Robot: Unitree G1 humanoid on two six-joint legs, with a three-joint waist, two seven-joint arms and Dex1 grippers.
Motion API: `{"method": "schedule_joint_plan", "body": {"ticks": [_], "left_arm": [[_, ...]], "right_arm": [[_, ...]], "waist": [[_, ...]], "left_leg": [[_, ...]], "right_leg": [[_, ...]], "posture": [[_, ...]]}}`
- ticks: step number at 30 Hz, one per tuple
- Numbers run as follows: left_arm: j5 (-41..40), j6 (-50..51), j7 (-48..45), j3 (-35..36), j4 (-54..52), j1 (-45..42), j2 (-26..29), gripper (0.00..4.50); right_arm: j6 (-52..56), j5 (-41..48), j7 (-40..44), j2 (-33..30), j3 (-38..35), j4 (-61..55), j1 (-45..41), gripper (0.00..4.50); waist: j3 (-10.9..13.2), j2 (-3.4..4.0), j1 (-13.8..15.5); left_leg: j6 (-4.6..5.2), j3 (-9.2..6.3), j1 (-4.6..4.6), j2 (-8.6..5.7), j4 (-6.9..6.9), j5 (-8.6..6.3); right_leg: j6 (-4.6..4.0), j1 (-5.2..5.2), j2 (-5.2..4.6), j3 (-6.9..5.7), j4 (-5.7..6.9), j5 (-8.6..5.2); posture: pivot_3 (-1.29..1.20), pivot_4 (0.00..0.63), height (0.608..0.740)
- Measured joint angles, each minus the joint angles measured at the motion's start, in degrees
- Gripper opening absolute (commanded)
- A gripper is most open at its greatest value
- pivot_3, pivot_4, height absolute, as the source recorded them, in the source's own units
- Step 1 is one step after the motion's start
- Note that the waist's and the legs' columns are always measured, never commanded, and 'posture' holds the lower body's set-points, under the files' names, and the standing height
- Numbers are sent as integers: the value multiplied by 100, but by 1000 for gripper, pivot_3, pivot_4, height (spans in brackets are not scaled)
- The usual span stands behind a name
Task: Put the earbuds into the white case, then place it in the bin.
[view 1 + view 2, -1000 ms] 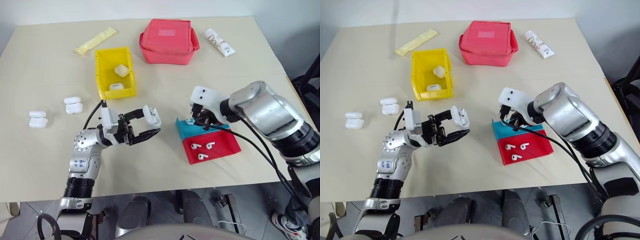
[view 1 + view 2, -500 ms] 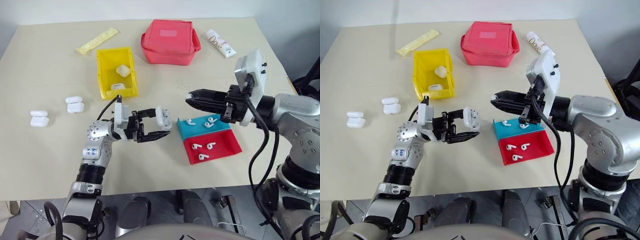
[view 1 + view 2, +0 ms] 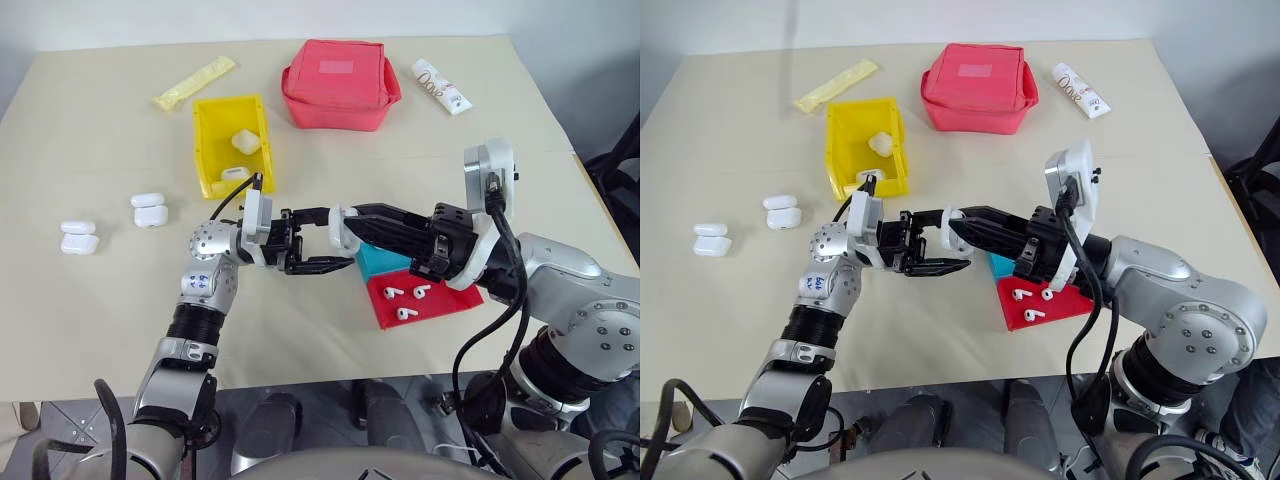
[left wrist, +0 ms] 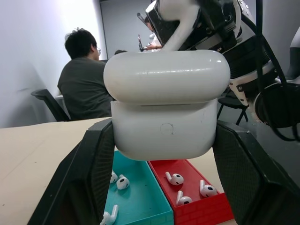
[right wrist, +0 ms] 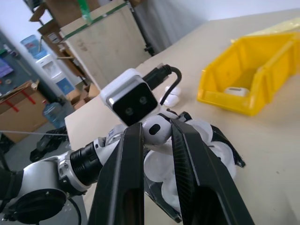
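On the tabletop's (image 3: 80, 320) far left lie two spare cases (image 3: 77, 238), with the yellow bin (image 3: 208, 150) beyond them already holding two more. Over mid-table the left hand (image 3: 320, 240) is clamped tight on a white case (image 4: 166, 110), gripping its sides; in the left wrist view the lid looks open, though I cannot be sure of it. Meeting it from the right, the right hand (image 3: 345, 228) has its fingers (image 5: 131, 159) pinched nearly together on an earbud (image 5: 157, 129), the tips touching or just beside the case. Below them, more earbuds (image 3: 410, 295) sit in the red tray (image 3: 445, 300) and the blue tray (image 4: 140, 201). The loading step looks to be in hand; next, the earbud must be lined up with the case's socket and let go, which needs the lid open.
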Motion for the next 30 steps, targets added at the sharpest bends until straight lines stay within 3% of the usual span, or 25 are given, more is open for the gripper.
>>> {"method": "schedule_joint_plan", "body": {"ticks": [9,17,30], "left_arm": [[6,-43,-22,4,53,-75,-78,2765],[15,-39,-61,6,54,-80,-95,2765],[168,12,39,-29,52,14,-104,2765]], "right_arm": [[-346,1045,-999,-200,192,127,556,471],[-1290,1969,-1826,-868,773,291,953,471],[-2444,2354,-2265,-1537,1542,502,1462,471]], "waist": [[-1,2,-33],[-1,1,-31],[-2,0,-25]], "left_leg": [[1,1,1,0,-2,1],[1,1,1,1,-2,0],[3,2,0,2,-1,1]], "right_leg": [[0,0,0,1,-1,0],[0,1,-1,2,-5,0],[1,2,-1,3,-9,0]], "posture": [[0,150,740],[0,150,740],[0,150,740]]}}
